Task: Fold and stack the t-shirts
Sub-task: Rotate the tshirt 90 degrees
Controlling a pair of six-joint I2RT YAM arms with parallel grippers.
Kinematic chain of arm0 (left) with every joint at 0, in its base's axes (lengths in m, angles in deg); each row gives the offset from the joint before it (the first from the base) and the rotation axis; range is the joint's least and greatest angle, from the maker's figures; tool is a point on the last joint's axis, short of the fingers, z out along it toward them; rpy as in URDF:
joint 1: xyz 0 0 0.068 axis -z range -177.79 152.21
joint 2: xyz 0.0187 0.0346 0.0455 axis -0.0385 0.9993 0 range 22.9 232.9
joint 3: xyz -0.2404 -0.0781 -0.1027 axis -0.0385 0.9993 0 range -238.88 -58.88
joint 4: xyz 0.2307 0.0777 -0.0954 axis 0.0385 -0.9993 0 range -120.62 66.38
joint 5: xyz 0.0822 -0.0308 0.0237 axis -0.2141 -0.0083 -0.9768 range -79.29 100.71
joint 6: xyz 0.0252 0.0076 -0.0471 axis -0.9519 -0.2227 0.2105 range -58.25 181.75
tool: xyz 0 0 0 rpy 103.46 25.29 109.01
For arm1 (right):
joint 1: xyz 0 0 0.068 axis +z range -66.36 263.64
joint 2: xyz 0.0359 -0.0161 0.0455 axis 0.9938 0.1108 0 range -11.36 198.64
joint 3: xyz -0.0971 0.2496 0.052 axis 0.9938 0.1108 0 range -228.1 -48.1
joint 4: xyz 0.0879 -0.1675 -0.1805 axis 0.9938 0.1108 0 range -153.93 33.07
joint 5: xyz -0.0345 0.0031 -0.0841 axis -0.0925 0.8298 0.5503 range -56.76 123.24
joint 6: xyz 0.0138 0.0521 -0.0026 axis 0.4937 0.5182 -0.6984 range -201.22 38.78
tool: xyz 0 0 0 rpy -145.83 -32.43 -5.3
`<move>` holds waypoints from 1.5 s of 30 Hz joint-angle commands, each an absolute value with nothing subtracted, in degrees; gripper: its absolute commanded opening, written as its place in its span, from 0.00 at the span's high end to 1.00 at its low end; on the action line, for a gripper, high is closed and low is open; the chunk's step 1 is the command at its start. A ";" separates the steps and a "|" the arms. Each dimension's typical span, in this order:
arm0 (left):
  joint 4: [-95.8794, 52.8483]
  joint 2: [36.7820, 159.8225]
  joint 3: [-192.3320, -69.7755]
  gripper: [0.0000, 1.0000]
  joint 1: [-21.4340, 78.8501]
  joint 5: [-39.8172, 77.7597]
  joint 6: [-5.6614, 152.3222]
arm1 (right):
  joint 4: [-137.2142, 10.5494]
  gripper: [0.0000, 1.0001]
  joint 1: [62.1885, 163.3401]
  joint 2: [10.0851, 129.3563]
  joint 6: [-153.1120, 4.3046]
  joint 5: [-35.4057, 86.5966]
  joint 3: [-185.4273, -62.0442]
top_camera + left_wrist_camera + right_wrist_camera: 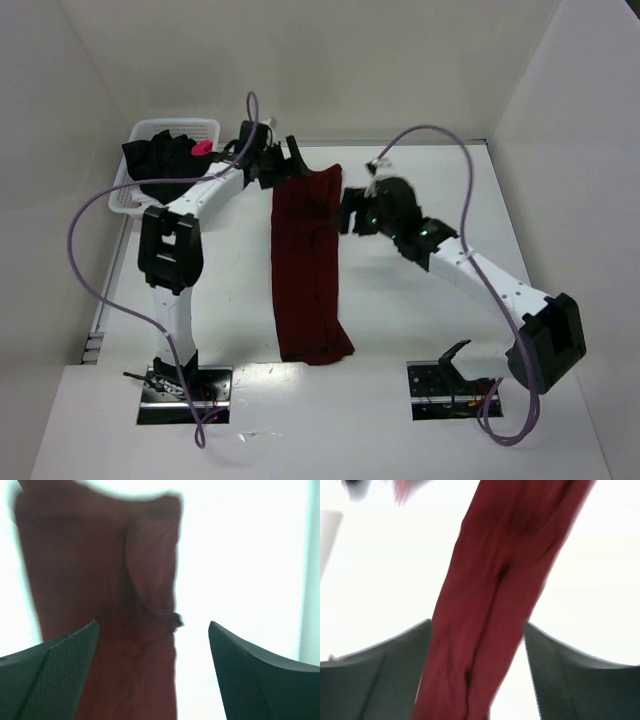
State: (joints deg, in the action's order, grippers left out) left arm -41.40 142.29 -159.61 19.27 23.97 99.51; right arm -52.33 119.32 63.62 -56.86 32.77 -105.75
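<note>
The maroon t-shirt (306,265) lies on the white table as a long narrow folded strip running from far to near. My left gripper (289,164) is open just above the strip's far left corner; in the left wrist view the cloth (105,580) lies below and between the spread fingers, with nothing held. My right gripper (350,212) is open at the strip's upper right edge; in the right wrist view the strip (490,605) runs between the spread fingers. The black t-shirt (160,155) with its pink mark (202,146) sits bunched in the basket.
The white mesh basket (124,201) stands at the far left against the wall. White walls close in the table on the left, back and right. Purple cables loop over both arms. Two metal base plates (185,393) (450,388) sit at the near edge.
</note>
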 commanded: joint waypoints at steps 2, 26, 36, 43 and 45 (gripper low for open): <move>-42.87 127.88 -158.06 0.03 18.82 22.49 96.12 | -52.94 0.48 111.16 66.23 -58.17 33.41 -114.51; -36.10 115.43 -118.13 1.00 25.58 31.10 103.32 | -44.51 0.86 115.09 114.67 -66.97 26.63 -156.11; -35.05 121.51 -117.60 1.00 26.11 28.11 105.52 | -42.48 0.86 117.91 118.97 -70.94 35.60 -156.21; -35.57 122.04 -117.07 1.00 26.11 27.59 105.52 | -40.29 0.86 117.91 122.76 -72.69 44.56 -159.45; -36.18 122.56 -117.07 1.00 26.11 27.59 105.52 | -40.29 0.86 117.91 122.76 -72.69 46.24 -159.46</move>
State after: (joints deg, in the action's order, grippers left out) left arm -36.74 121.79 -117.47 25.93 27.88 104.40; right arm -41.47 118.07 122.07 -71.20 40.50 -156.22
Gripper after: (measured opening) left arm 0.007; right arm 0.142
